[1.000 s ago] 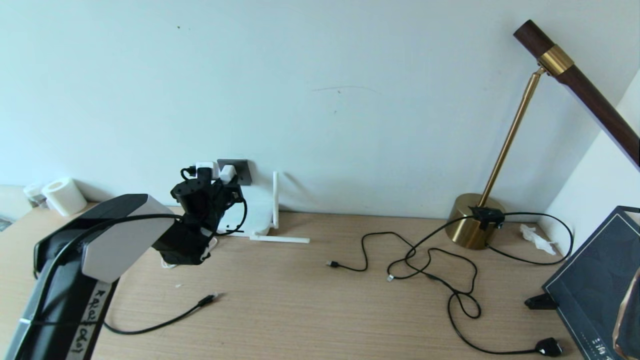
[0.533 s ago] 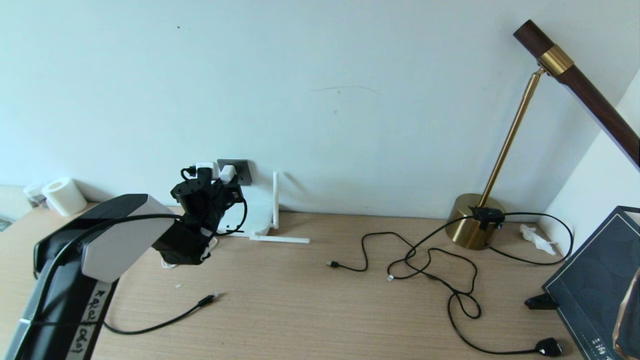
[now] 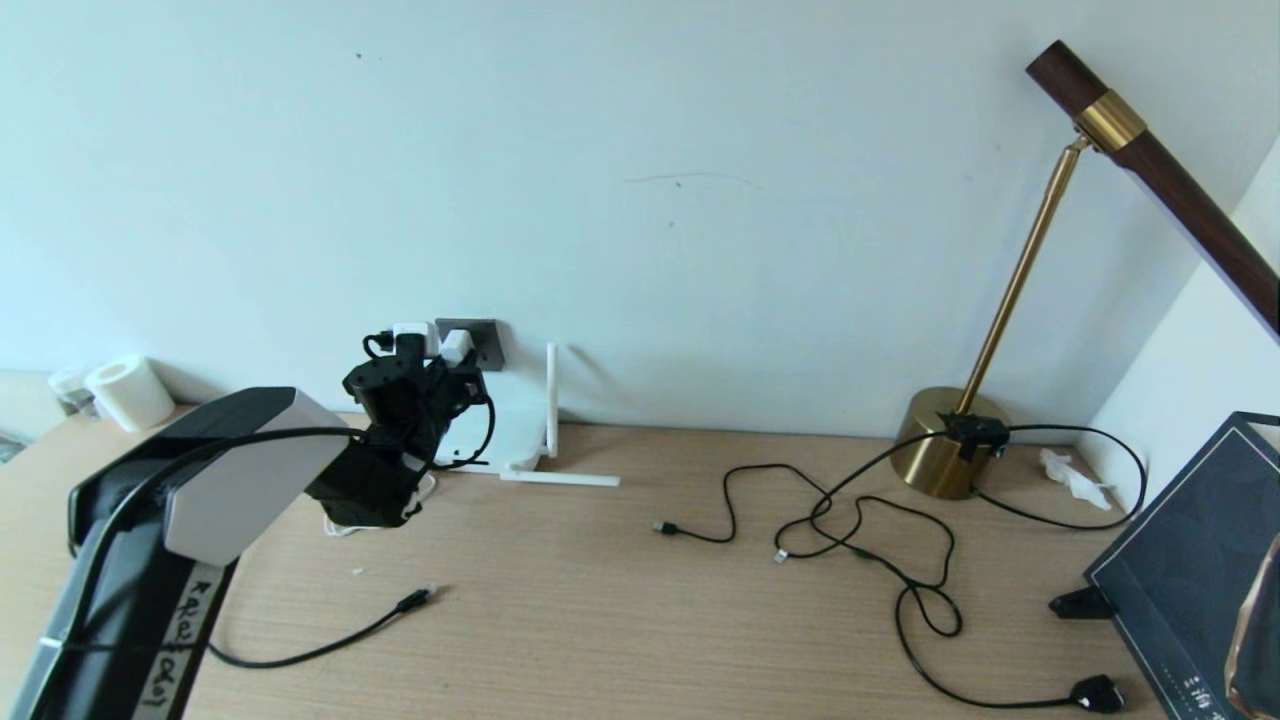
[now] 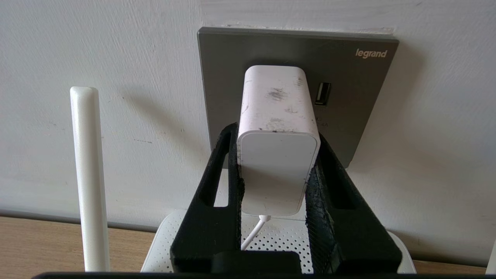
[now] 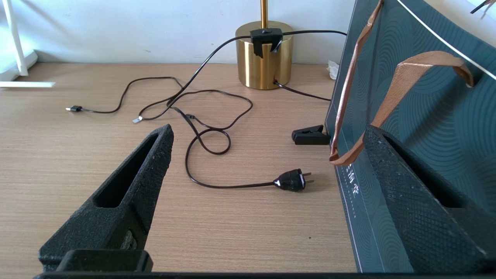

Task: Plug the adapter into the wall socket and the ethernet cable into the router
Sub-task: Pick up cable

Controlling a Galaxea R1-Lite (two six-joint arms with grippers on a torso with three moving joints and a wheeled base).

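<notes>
Gripping the adapter [image 4: 276, 155] by its two flat sides, the left gripper [image 4: 276, 182] held the small white block against the wall socket [image 4: 348, 97], a dark grey plate low on the wall just above the router [image 4: 271, 240]. Whether the pins were fully seated could not be told from the wrist view. The block looked light and rigid, its smooth plastic likely to slip, so a hold on the broad sides near the rear, clear of the thin white cord [image 4: 254, 232] beneath, seemed soundest for pushing straight in.

Beside the hand, one router antenna [image 4: 88, 178] stood upright against the wall. On the wooden desk [image 3: 620, 620], the ethernet cable [image 3: 320, 645] lay loose, its small plug end well apart from the router; it appeared limp and springy, best taken just behind the plug.

At the far side, the right gripper [image 5: 267, 201] hung with its jaws spread wide and empty, next to a dark green bag [image 5: 426, 116], facing a brass lamp base [image 5: 264, 58] and its tangled black lead [image 5: 209, 135].
</notes>
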